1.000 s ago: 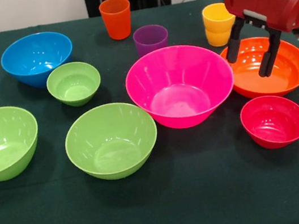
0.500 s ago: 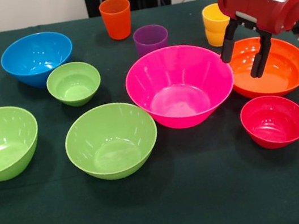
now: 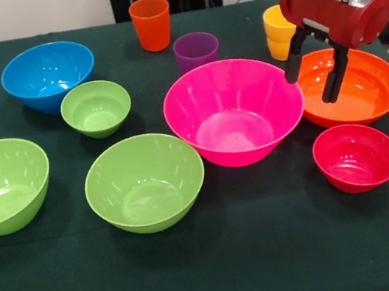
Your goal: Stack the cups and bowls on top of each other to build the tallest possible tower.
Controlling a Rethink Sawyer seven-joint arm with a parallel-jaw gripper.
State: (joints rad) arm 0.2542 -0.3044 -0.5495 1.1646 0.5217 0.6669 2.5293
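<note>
Nearest on the dark green table: a lime green bowl in the middle, another lime green bowl at the far left edge, a small red bowl on the right. All open side up, none touching.

A bit farther: the big pink bowl in the middle, just beside the orange bowl on the right. A small lime green bowl to the left, and the blue bowl behind that.

Farthest: 3 cups in a row near the back edge. Orange cup, purple cup just behind the pink bowl, yellow cup on the right, partly hidden by the arm.

No tower yet. Nothing stacked, all 7 bowls and 3 cups apart on the table.

Claw up in the air on the right, fingers apart, holding nothing. Hanging over the left rim of the orange bowl, close to the pink bowl's right rim. Not touching either, as far as can be told.

Probably light, hard, shiny plastic, so slippery. Not likely to break. Best to pinch a bowl by its thin rim, 1 finger inside and 1 outside. Likely to tip or slide if pinched loosely.
</note>
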